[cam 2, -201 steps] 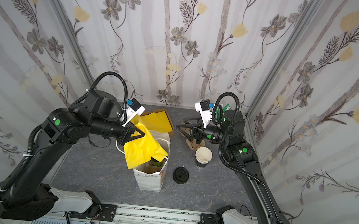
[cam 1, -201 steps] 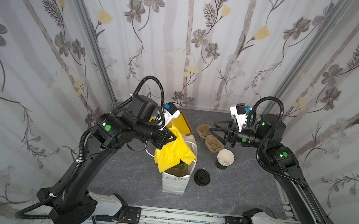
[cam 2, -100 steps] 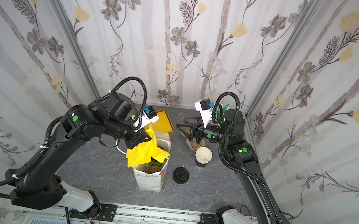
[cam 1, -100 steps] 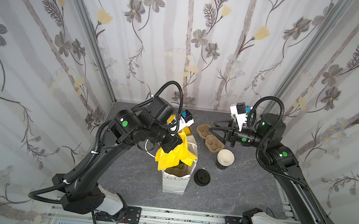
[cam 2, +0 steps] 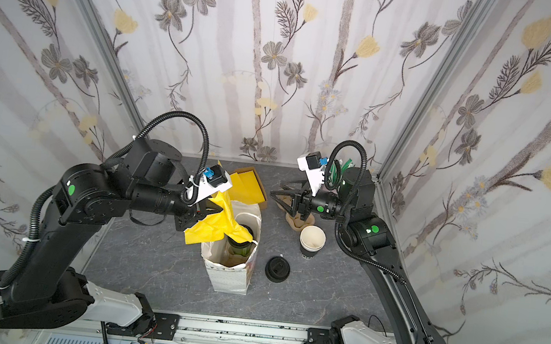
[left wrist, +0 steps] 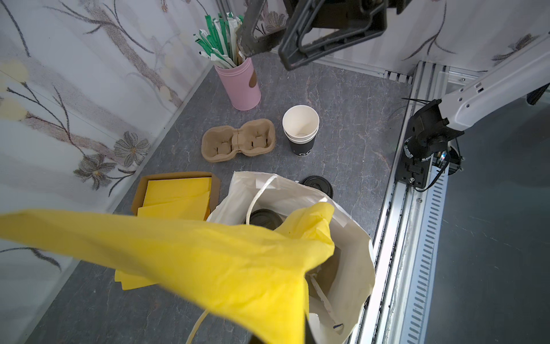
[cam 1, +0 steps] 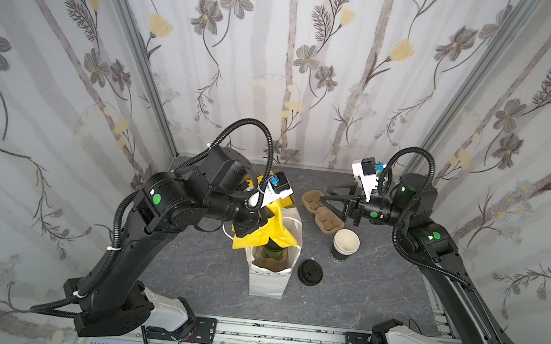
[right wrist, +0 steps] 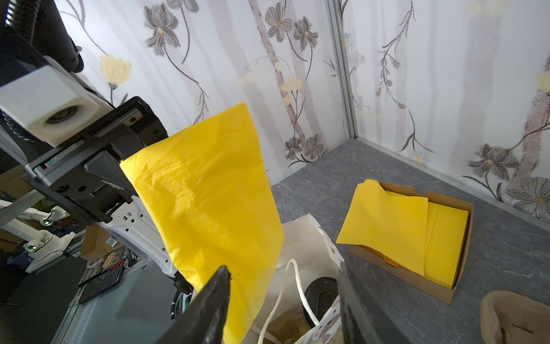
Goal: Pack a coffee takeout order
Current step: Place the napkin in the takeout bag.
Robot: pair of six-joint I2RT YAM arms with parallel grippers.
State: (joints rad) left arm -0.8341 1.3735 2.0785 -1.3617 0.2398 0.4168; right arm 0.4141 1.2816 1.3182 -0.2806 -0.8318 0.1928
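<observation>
Two order items are in view, one of them packed. The green cup (cam 2: pixel 240 244) with its black lid (left wrist: pixel 263 219) stands upright inside the white bag (cam 1: pixel 267 283), mid-table. The yellow napkin (cam 1: pixel 276 234) is not in yet. It hangs from the left gripper (cam 1: pixel 254 226), whose jaws are pinched tight on one edge. The loose end droops over the bag's mouth near the 12 o'clock rim, above the lid; cannot tell if it touches the lid.

The right gripper (cam 1: pixel 326 192) hovers at 2 o'clock from the bag, above the pulp cup carrier (cam 1: pixel 326 222). Its jaws are partly spread with nothing between them.

The stacked black cups (cam 1: pixel 344 246) are also at the bag's 2 o'clock, nearer the front. The loose lid (cam 1: pixel 310 271) is just beside the bag at 3 o'clock, and the napkin box (right wrist: pixel 401 275) is at 12 o'clock.

Judgement: nearly done. What is left is to lower the napkin into the bag, let go and clear the arm. The limp paper could catch on the rim or handle cord.
</observation>
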